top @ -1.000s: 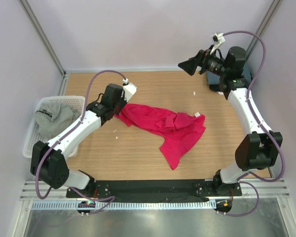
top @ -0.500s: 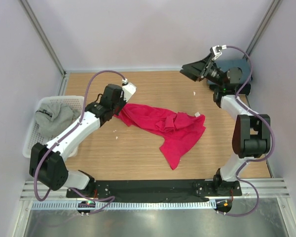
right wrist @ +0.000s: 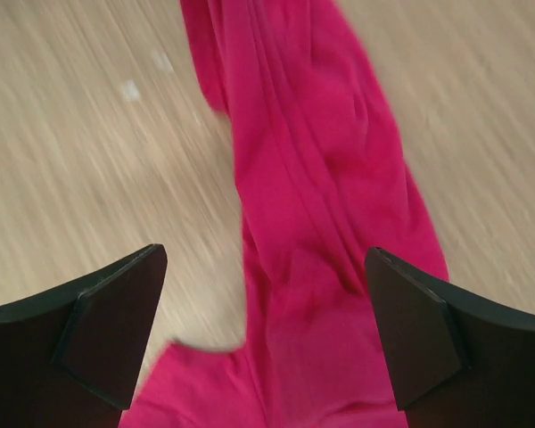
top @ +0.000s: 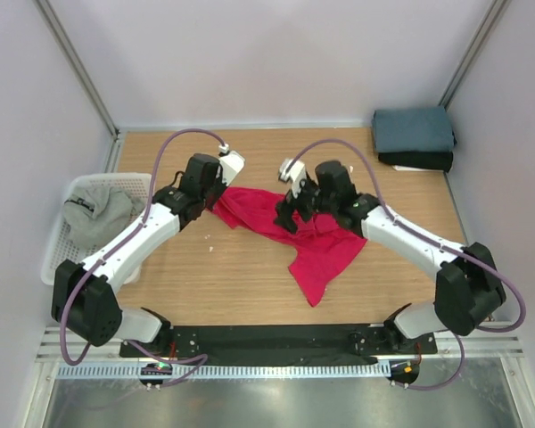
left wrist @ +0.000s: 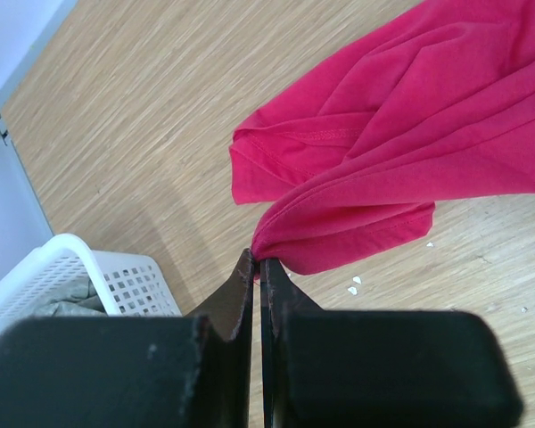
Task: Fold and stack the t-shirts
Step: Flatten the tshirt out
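A crumpled crimson-red t-shirt [top: 314, 239] lies across the middle of the table. My left gripper [top: 216, 206] is shut on its left corner; in the left wrist view the closed fingertips [left wrist: 257, 260] pinch a fold of the red t-shirt [left wrist: 401, 152]. My right gripper [top: 286, 218] hovers open over the shirt's middle, and the red t-shirt [right wrist: 321, 223] runs between its wide-apart fingers [right wrist: 266, 257]. A light grey t-shirt [top: 98, 212] sits in the basket. A folded slate-blue t-shirt [top: 413, 130] rests on a black t-shirt [top: 417, 161] at the back right corner.
A white mesh basket [top: 55, 260] stands at the left table edge, also seen in the left wrist view as the basket [left wrist: 80, 267]. Small white scraps [top: 209, 239] lie on the wood. Walls close in the table on three sides.
My right arm has swung from the back right corner down to the middle, above the red t-shirt, uncovering the blue and black stack. The left arm has stayed put.
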Motion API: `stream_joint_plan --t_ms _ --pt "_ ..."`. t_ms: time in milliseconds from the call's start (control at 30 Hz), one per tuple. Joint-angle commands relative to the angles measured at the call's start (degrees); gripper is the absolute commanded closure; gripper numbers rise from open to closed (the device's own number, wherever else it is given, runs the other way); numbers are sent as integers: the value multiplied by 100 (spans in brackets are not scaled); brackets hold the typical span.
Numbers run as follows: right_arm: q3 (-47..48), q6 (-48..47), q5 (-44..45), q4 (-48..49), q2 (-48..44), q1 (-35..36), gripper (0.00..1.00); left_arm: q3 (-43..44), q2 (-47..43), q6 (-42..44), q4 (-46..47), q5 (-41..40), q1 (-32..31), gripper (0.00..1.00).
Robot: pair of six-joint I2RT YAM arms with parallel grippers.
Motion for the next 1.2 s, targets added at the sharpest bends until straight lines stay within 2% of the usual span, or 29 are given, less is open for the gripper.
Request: stream_joint_plan --t_ms 0,67,200,467,567,733,900,1033,1167 --pt "-801 -2114 1938 -700 203 -31 0 -46 -192 -46 267 -58 59 100" --pt "-1022 -2167 2044 -409 238 57 2 -55 -210 -46 267 -23 59 100" --pt "-1059 -2237 2114 -496 317 84 10 -64 -236 -46 275 4 59 100" --pt "-831 -2378 2097 -786 63 75 12 -108 -227 -55 293 -22 59 100" --pt "-611 -2658 2087 -1058 -166 101 12 -99 -227 -55 302 -14 50 100" --pt "-172 -3772 2272 -1691 -219 101 14 -55 -157 -90 267 22 59 100" --pt "505 -4205 1842 -2621 -149 110 16 7 -25 -90 205 13 59 100" --pt "541 -4601 1903 -3123 -175 110 18 86 1 -99 144 -22 59 100" --pt "384 -4733 1473 -3861 -386 101 19 68 19 -82 135 -66 59 100"
